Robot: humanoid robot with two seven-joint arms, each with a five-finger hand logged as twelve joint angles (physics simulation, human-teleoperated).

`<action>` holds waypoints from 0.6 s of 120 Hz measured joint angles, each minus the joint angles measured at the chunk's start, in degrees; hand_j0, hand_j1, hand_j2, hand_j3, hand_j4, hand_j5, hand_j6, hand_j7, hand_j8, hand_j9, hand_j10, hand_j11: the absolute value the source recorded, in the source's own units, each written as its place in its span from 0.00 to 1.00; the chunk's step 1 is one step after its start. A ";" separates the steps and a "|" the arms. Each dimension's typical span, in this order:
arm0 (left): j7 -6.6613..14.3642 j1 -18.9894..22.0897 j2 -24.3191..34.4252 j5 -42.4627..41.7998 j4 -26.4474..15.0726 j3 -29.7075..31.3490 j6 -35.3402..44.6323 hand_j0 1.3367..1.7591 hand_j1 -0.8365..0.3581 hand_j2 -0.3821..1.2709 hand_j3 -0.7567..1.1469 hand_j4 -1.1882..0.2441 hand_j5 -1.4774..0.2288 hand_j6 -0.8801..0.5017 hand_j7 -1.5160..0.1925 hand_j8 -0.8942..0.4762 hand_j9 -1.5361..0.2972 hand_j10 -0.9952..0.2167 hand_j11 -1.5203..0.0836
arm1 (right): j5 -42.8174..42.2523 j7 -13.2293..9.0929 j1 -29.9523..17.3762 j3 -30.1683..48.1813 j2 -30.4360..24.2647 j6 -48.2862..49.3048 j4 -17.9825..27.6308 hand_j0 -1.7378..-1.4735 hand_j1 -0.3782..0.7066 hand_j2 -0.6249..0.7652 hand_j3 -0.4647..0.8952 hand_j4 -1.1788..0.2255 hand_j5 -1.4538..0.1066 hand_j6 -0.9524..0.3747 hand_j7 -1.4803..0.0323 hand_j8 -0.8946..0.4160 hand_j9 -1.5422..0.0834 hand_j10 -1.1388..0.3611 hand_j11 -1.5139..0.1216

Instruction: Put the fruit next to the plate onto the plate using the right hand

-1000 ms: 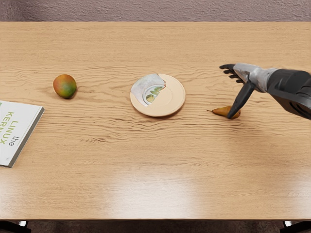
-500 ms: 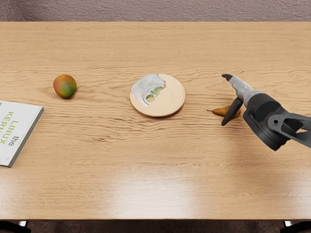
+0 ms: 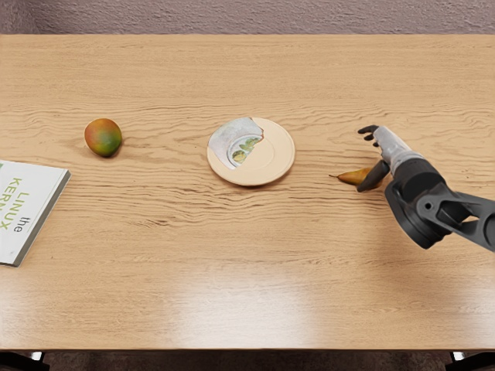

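Right hand (image 3: pixel 387 148): enters from right edge over wooden table (image 3: pixel 232 263); fingers (image 3: pixel 370 131) loosely spread, nothing gripped; thumb angled down, tip at pear's fat end.
Pear (image 3: pixel 354 177): lying on table just left of & below the hand, stem pointing away from it; not on plate.
Plate (image 3: pixel 277 154): further left of hand, apart from pear.
Mango (image 3: pixel 103 137): far left of hand.
Book (image 3: pixel 23 205): farthest from hand, at left edge.

We have one view only, from the head: we look down at a slant across the desk (image 3: pixel 247 294), from its near edge to its far edge, both in frame, its sides cut off; the plate (image 3: pixel 274 160) lies near the middle.
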 joint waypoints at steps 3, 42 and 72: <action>0.00 0.01 0.00 0.00 0.00 0.00 0.00 0.76 0.99 0.23 0.40 0.83 0.87 0.64 0.89 0.65 0.84 0.82 0.95 | -0.02 0.00 0.45 -0.64 0.04 0.11 -0.05 0.30 0.29 0.42 0.34 0.67 0.74 0.54 0.78 0.50 0.76 0.60 0.74; 0.00 0.00 0.00 0.00 0.00 0.00 0.00 0.76 0.99 0.23 0.40 0.83 0.87 0.64 0.89 0.65 0.84 0.82 0.95 | 0.05 0.00 3.54 -6.07 1.99 0.23 -2.80 0.30 0.37 0.41 0.34 0.62 0.67 0.48 0.71 0.45 0.70 0.55 0.68; 0.00 0.00 0.00 0.01 0.00 0.00 0.00 0.76 0.99 0.23 0.40 0.83 0.87 0.64 0.89 0.65 0.84 0.82 0.95 | 0.31 0.00 2.85 -6.30 2.18 0.25 -2.99 0.30 0.52 0.38 0.34 0.54 0.57 0.39 0.61 0.36 0.60 0.47 0.58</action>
